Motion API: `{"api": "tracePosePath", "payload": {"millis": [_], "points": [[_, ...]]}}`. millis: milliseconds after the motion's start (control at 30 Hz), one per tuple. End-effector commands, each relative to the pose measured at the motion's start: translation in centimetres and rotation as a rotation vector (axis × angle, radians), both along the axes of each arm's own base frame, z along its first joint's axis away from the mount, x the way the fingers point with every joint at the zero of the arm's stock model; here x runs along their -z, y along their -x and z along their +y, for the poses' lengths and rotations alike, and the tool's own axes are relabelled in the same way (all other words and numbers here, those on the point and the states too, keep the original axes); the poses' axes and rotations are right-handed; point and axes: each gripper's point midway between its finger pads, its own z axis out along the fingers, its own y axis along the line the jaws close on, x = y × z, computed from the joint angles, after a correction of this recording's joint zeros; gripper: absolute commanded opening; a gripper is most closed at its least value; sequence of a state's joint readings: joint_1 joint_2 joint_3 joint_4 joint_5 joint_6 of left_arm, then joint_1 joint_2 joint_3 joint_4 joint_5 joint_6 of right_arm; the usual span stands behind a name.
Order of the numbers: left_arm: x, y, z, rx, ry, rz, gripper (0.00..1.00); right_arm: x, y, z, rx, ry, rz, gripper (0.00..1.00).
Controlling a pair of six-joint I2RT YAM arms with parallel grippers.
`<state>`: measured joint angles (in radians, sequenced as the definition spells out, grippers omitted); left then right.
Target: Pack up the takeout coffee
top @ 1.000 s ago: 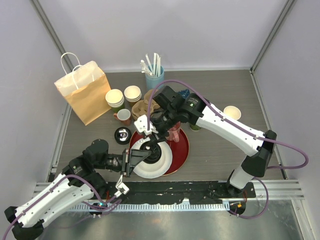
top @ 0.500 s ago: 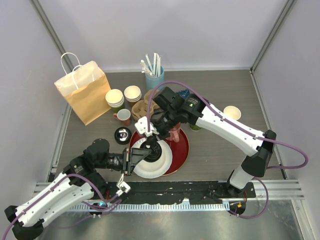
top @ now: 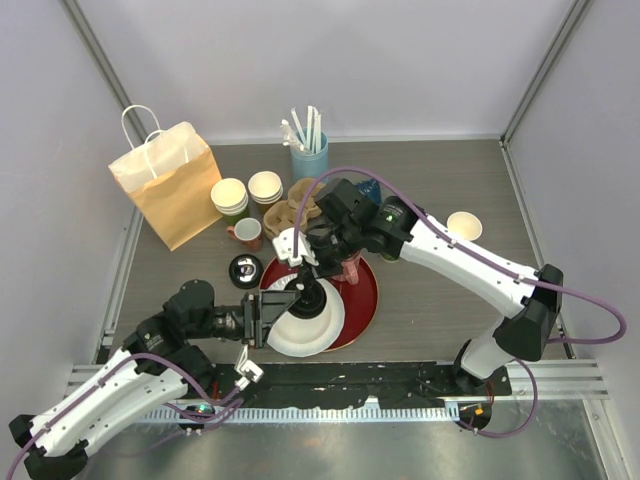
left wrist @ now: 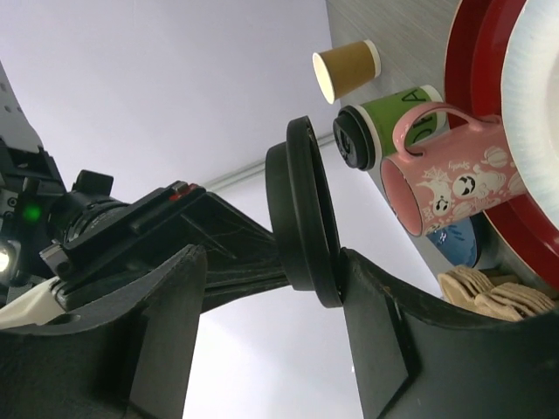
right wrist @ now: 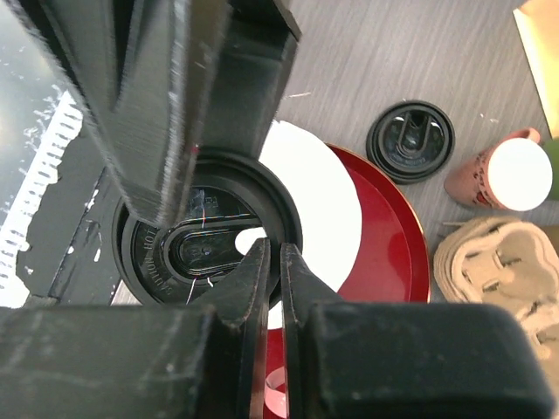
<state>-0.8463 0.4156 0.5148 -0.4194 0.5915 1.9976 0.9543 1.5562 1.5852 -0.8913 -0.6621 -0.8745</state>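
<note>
Grey table (top: 440, 320), red tray (top: 365, 295): black lid (left wrist: 301, 218) now clamped by right gripper (right wrist: 272, 250); left gripper (left wrist: 271, 262) newly released. Handover apparently complete; capping pending.

**Red Tray and Black Lids Stand Out on Grey Wood-Grain Surface**

A glossy red tray (top: 365, 290) carries a plain white plate (top: 315, 335) and a translucent pink mug (left wrist: 454, 170) printed with white figures. The raised lid (right wrist: 201, 249) is black all over, as is the loose lid (top: 245, 267) lying on the grey-brown, wood-grained surface (top: 430, 300). A green cup (left wrist: 410, 113) with dark lettering has a white rim and a black top. A kraft cup (left wrist: 345, 72) shows a brown side and a cream inside. At far left, a tan paper bag (top: 165, 190) has white handles. A blue holder (top: 310, 160) keeps white sticks. The right arm (top: 460, 255) is white with black joints and trails purple cable (top: 345, 168).
</note>
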Motion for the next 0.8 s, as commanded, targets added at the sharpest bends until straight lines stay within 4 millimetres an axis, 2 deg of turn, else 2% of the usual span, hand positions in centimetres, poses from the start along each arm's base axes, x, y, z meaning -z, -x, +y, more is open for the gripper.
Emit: {"api": "tracePosePath", "payload": {"millis": [0, 100, 200, 333, 433, 467, 533, 567, 600, 633, 667, 700, 733, 767], "points": [[-2.0, -0.1, 0.2, 0.033, -0.026, -0.361, 0.69, -2.6, -2.2, -0.3, 0.136, -0.072, -0.038, 0.01], [-1.5, -1.0, 0.8, -0.031, -0.042, -0.333, 0.74, -3.3, -4.3, -0.6, 0.256, -0.1, -0.07, 0.01], [-1.0, -2.4, 1.7, -0.134, -0.046, -0.276, 0.77, -4.7, -7.4, -2.0, 0.434, -0.145, -0.053, 0.01], [-0.2, -4.7, 3.0, -0.29, -0.046, -0.179, 0.8, -6.3, -12.6, -6.0, 0.71, -0.196, -0.038, 0.01], [0.1, -7.1, 4.1, -0.448, -0.036, -0.065, 0.82, -7.1, -14.6, -8.5, 0.869, -0.215, -0.032, 0.01], [-0.1, -7.7, 4.3, -0.489, -0.031, -0.04, 0.82, -7.2, -16.0, -10.1, 0.971, -0.214, -0.036, 0.01], [-0.3, -9.7, 5.0, -0.618, -0.017, 0.052, 0.82, -7.8, -16.9, -11.9, 1.064, -0.229, -0.036, 0.01], [-0.6, -10.5, 5.5, -0.678, -0.01, 0.08, 0.82, -7.9, -17.8, -13.5, 1.139, -0.238, -0.017, 0.01], [-1.7, -11.2, 5.8, -0.733, 0.02, 0.111, 0.83, -7.8, -18.4, -14.7, 1.194, -0.237, -0.018, 0.01], [-1.2, -12.0, 6.8, -0.815, -0.015, 0.139, 0.83, -8.1, -18.8, -16.0, 1.24, -0.243, -0.019, 0.01], [-0.1, -12.9, 6.9, -0.887, -0.026, 0.226, 0.84, -7.9, -19.2, -17.2, 1.287, -0.236, -0.017, 0.01], [-1.3, -13.3, 7.2, -0.933, -0.009, 0.253, 0.84, -7.6, -20.4, -19.9, 1.397, -0.224, -0.03, 0.01], [-0.3, -13.6, 8.7, -1.021, -0.076, 0.274, 0.84, -7.4, -20.7, -21.2, 1.446, -0.215, -0.031, 0.01], [1.2, -14.1, 8.8, -1.092, -0.111, 0.354, 0.84, -6.9, -21.2, -23.2, 1.531, -0.186, -0.053, 0.01]]}}
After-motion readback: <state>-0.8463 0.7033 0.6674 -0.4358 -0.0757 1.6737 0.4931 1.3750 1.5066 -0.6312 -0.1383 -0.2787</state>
